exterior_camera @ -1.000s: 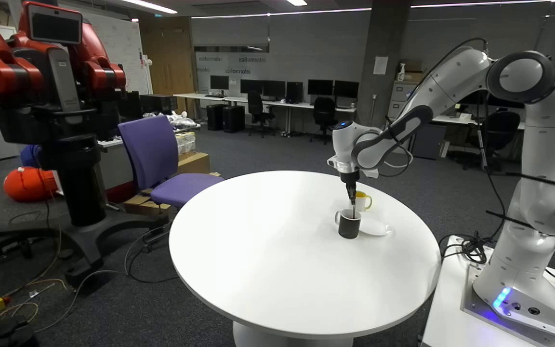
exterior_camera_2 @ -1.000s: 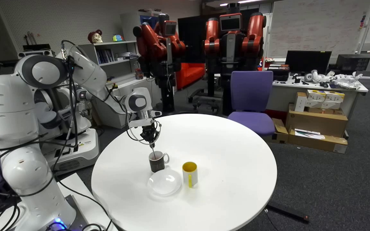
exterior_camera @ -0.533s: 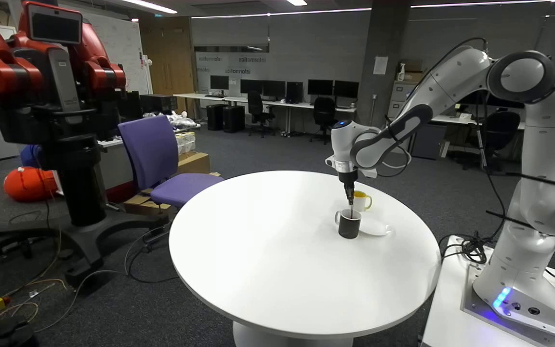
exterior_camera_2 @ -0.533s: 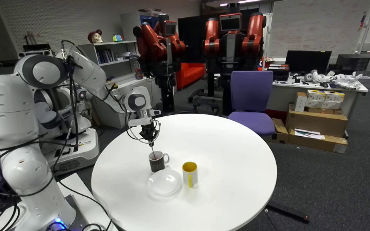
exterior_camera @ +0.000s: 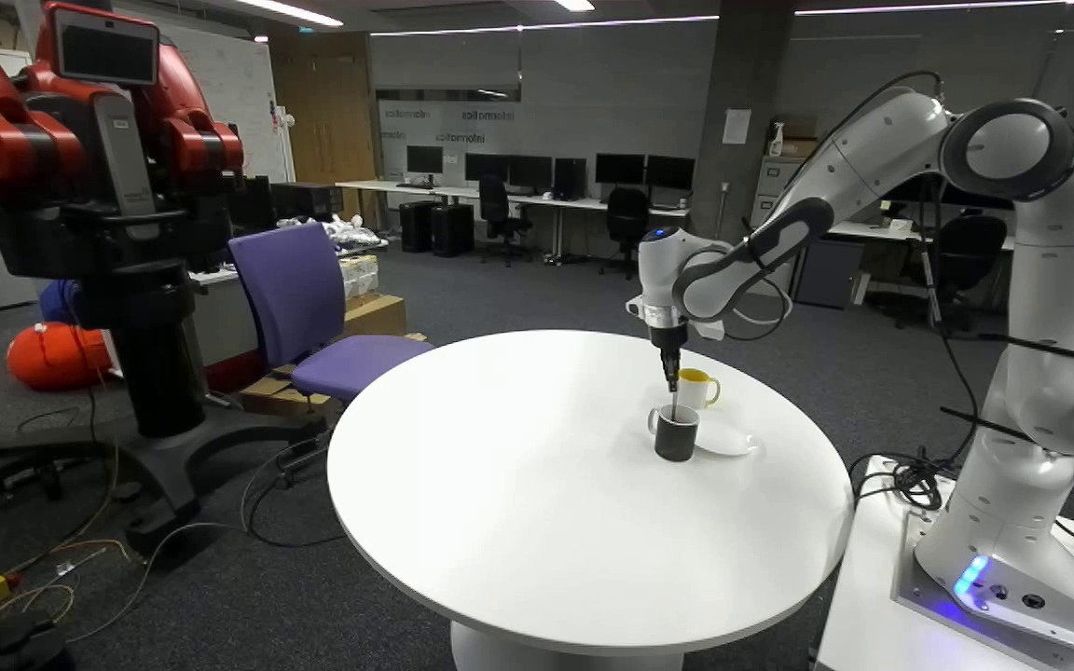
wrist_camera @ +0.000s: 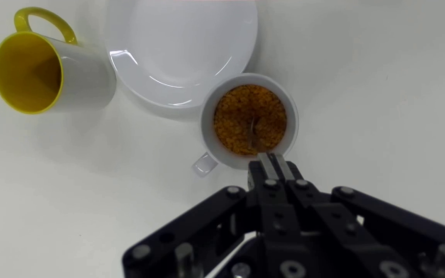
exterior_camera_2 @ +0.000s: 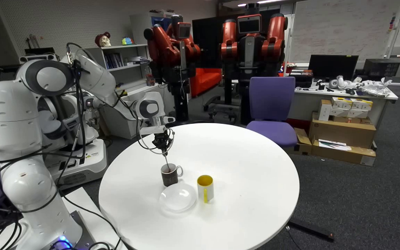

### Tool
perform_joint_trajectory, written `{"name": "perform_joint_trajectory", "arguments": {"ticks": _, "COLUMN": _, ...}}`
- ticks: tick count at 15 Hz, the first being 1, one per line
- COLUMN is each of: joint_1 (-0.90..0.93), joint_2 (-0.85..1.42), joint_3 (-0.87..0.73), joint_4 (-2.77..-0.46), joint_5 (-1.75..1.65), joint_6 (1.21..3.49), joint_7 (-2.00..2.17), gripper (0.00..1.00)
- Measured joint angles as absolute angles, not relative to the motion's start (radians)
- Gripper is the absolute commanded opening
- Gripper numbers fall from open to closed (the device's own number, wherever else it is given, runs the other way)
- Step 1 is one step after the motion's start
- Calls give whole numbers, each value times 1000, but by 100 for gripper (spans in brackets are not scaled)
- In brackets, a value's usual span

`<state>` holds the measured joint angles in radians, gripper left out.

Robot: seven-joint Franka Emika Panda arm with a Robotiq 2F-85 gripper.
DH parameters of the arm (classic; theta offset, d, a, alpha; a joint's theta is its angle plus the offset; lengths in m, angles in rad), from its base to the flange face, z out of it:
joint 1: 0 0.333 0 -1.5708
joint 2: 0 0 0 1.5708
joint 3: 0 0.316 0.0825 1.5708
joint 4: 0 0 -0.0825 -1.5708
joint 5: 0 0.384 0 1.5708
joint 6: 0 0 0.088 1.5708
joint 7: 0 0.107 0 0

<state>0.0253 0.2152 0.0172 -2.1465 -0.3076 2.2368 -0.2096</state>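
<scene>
1. Black gripper [wrist_camera: 272,156] is clenched on a thin utensil [exterior_camera_2: 167,162], whose lower end sits inside the dark mug [exterior_camera_2: 169,179].
2. This mug stands upright on the white table [exterior_camera_2: 248,163], its orange-brown, grainy contents [wrist_camera: 234,116] visible in the wrist view.
3. White plate [wrist_camera: 184,46] lies just beside it; yellow-lined mug [exterior_camera_2: 208,189] stands upright near the plate.

Fairly dim, bright ceiling light [exterior_camera: 290,11], reflections on the plate [wrist_camera: 187,42]

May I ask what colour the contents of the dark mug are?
The contents are speckled orange-brown, clearest in the wrist view.
</scene>
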Motion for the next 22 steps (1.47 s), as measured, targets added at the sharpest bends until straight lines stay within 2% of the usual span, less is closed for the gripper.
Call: {"name": "perform_joint_trajectory", "arguments": {"ticks": 22, "joint_1": 25, "joint_2": 260, "joint_3": -24, "joint_4": -2133, "joint_5": -379, "joint_6": 2231, "joint_7": -210, "gripper": 0}}
